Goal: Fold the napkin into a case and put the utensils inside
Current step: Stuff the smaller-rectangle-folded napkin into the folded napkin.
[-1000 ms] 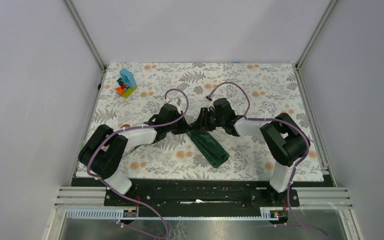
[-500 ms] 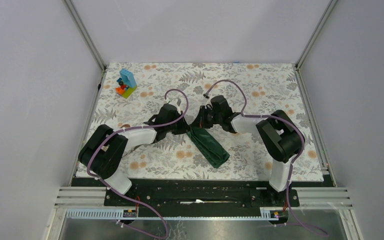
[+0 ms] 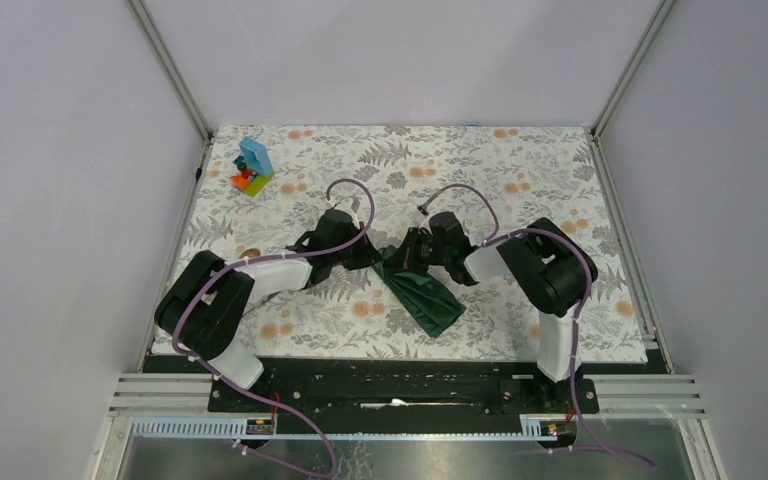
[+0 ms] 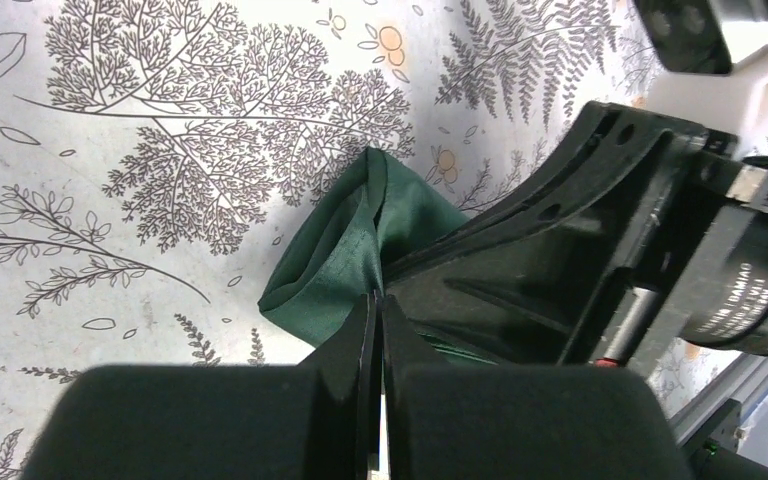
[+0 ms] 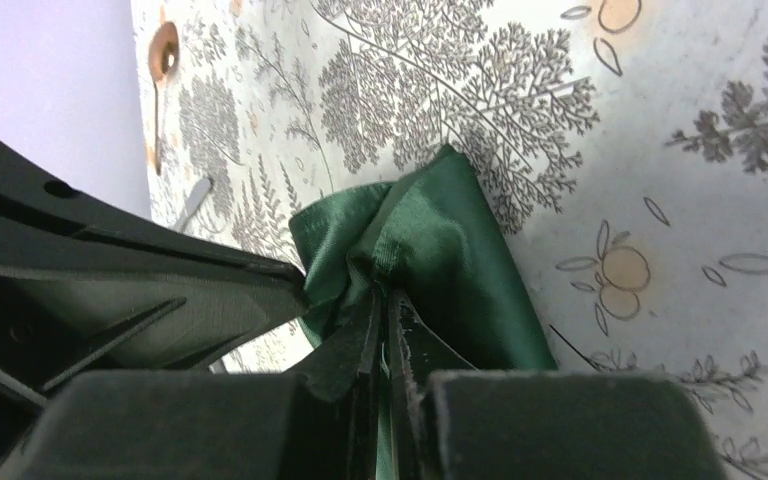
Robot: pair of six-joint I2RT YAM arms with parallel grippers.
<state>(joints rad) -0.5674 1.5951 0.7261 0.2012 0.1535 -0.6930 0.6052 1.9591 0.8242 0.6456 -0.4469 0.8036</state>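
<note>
Left pincer (image 4: pixel 376 300) and right pincer (image 5: pixel 380 295) both pinched tight on the napkin's (image 3: pixel 422 295) far end.
Its long axis slanted from there toward the desk's (image 3: pixel 560 170) near edge.

White "DAMIAO" lettering on black motor housing (image 4: pixel 735 290), smaller line beside it unreadable

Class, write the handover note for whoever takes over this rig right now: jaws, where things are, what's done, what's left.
Left gripper: jaws shut on the napkin, at its far end.
Right gripper: jaws shut on the same end.
Done: napkin folded into a narrow oblong, lying diagonally on the table covering.
Utensils: at least two lie on the covering, outside the cloth.
To do: finish the case, put utensils inside.
</note>
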